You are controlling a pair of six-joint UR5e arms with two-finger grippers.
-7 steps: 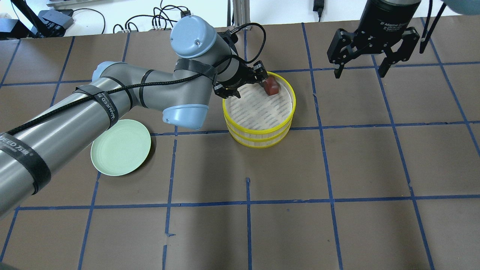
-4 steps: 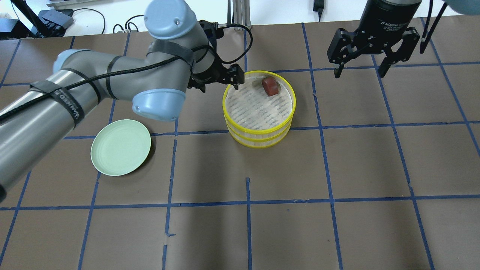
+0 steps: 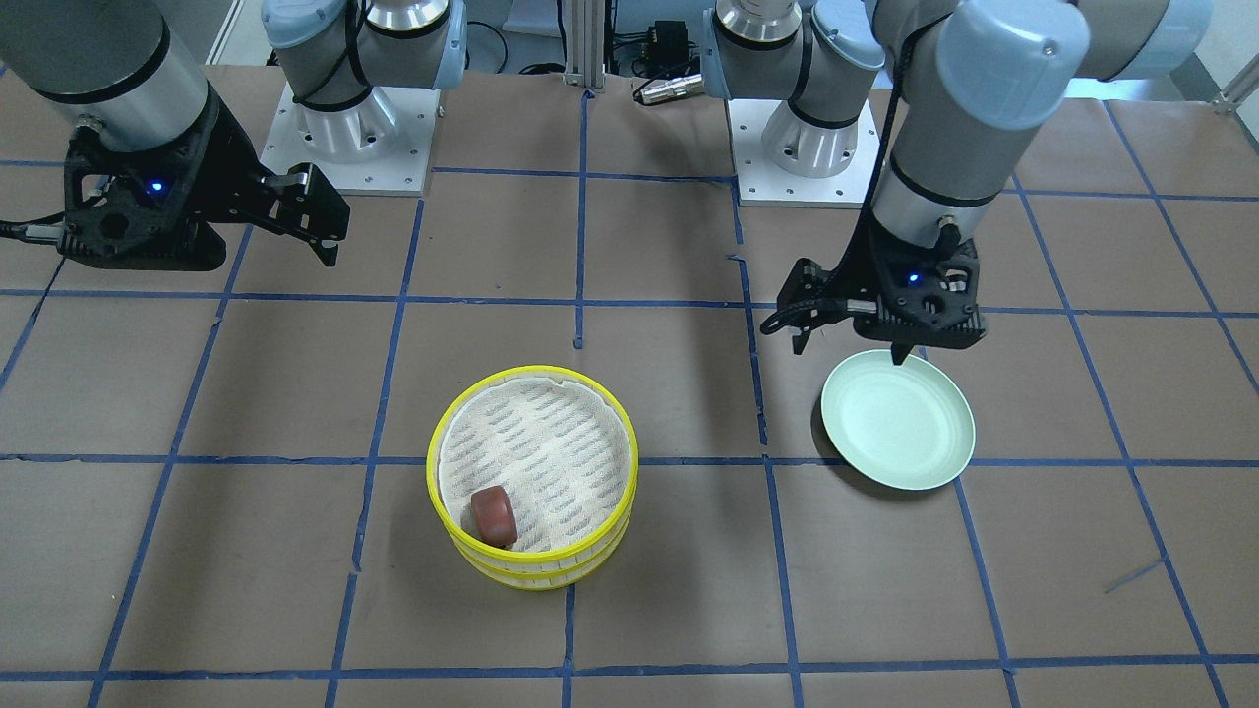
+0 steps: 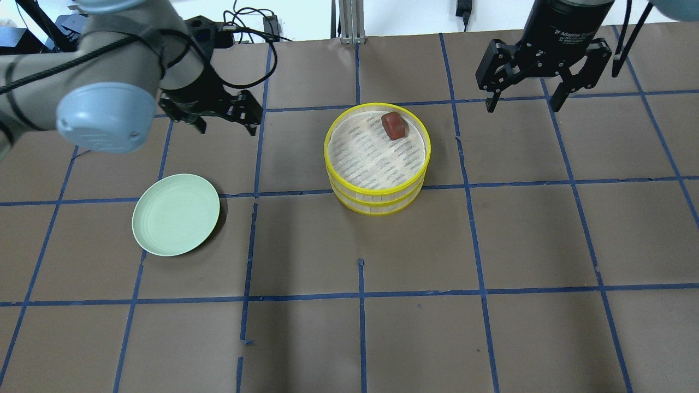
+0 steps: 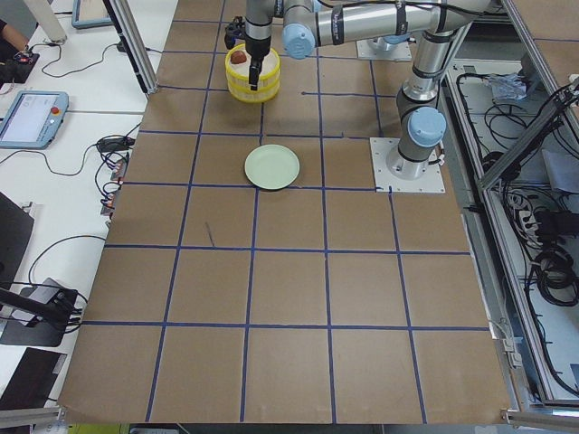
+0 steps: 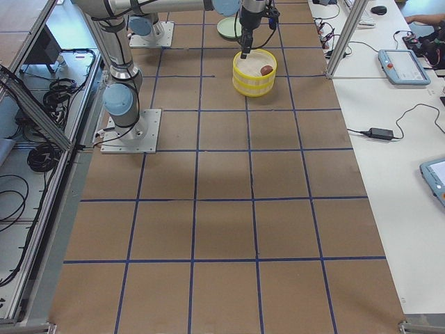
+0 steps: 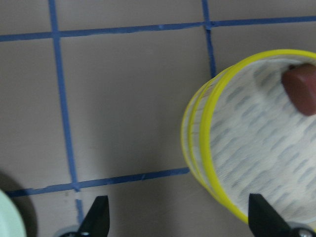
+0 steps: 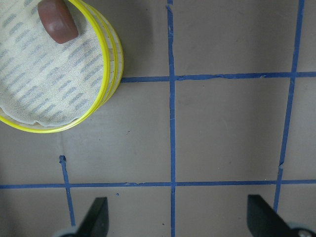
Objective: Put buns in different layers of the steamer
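Right gripper [image 4: 523, 103], spread open and empty, parked high beside steamer [image 4: 377, 201], probably to stay clear. Left gripper [image 4: 226, 126], also released, above table between steamer and plate [image 4: 176, 214]. Both layers stacked, brown bun [image 4: 394, 125] on top floor near rim. No white bun in sight, perhaps below.

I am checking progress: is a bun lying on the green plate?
No, the green plate shows nothing on it; the reddish-brown bun lies in the top steamer tray.

I can't see inside the lower layer [image 4: 380, 207]; the top layer [image 4: 360, 158] covers its floor. On my left wrist camera the bun [image 7: 302, 89] is clipped by the right edge, and the plate [image 7: 9, 217] shows only a corner sliver.
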